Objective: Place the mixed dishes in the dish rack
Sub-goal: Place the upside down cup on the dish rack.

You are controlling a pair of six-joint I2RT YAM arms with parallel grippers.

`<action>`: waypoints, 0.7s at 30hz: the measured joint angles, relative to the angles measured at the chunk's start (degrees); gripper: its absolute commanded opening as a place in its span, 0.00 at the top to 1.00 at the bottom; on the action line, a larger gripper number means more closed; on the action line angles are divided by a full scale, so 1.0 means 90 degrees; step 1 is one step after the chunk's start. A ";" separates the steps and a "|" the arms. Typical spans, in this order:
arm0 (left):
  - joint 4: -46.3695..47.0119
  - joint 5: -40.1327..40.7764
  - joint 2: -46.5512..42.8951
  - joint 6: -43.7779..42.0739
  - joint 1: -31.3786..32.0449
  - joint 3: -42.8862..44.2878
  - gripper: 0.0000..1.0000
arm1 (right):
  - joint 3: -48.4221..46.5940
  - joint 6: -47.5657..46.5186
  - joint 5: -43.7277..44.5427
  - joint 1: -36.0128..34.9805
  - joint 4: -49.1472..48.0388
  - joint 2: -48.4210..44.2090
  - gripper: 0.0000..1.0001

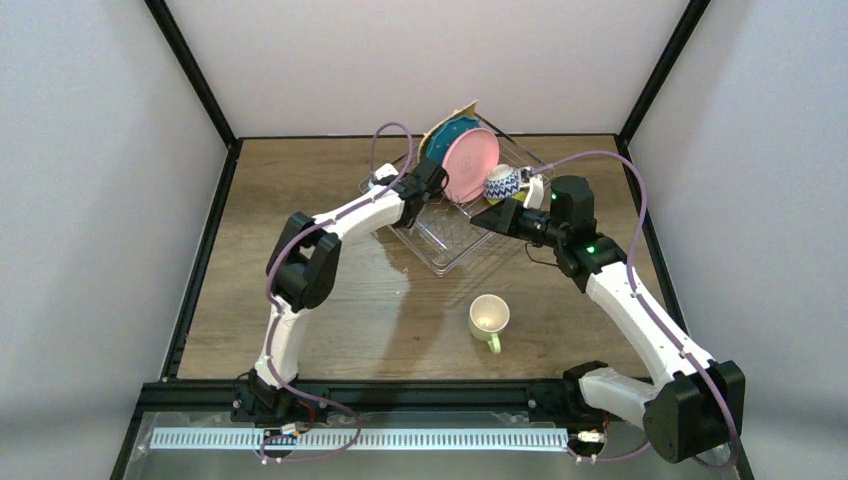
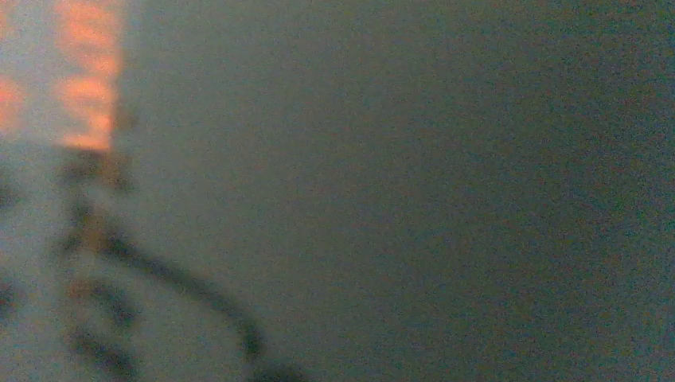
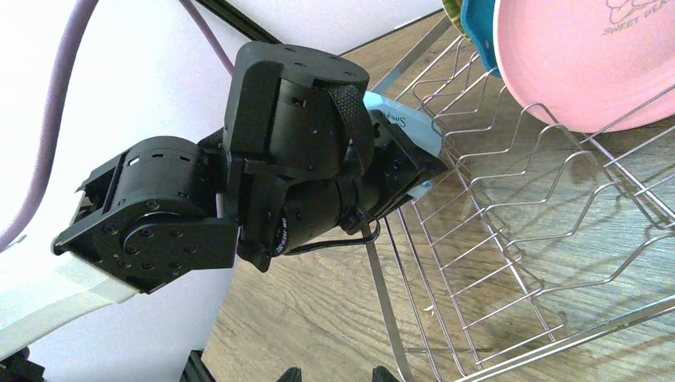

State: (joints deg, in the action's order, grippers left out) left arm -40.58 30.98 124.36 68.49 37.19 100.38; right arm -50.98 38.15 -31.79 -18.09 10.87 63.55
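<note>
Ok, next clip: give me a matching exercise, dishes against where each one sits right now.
1 pink round plate
2 pale yellow-green mug
3 light-blue mug
4 blue-and-white patterned bowl

A on the wooden table, outside the silver wire dish rack
B between the fingers of the left gripper
C on edge in the rack
D just right of the pink plate

Pairs: 1-C, 2-A, 3-B, 4-D.

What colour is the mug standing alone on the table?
Pale yellow-green; the mug shows best in the top external view.

The pink round plate [image 3: 589, 64] reads "SWEET BEA…"; the light-blue mug [image 3: 404, 126] shows "Simpl…".
</note>
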 measured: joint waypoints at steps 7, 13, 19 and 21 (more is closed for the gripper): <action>0.0039 -0.0138 -0.0097 -0.0153 -0.0117 -0.0015 0.28 | 0.0000 0.0049 -0.0007 0.0000 0.0000 0.0000 0.50; 0.0036 -0.0187 -0.0158 -0.0206 -0.0134 -0.0032 0.27 | 0.0000 0.0090 -0.0022 0.0000 0.0000 0.0000 0.50; 0.0019 -0.0202 -0.0262 -0.0253 -0.0146 -0.0049 0.24 | 0.0000 0.0100 -0.0029 0.0000 0.0000 -0.0015 0.50; 0.0012 -0.0209 -0.0304 -0.0260 -0.0148 -0.0053 0.24 | 0.0000 0.0100 -0.0034 0.0000 0.0002 -0.0032 0.50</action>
State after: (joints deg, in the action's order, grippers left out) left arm -40.47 29.10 121.62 66.15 35.86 99.90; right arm -50.98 39.05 -32.10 -18.09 10.90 63.26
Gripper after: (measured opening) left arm 0.760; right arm 0.496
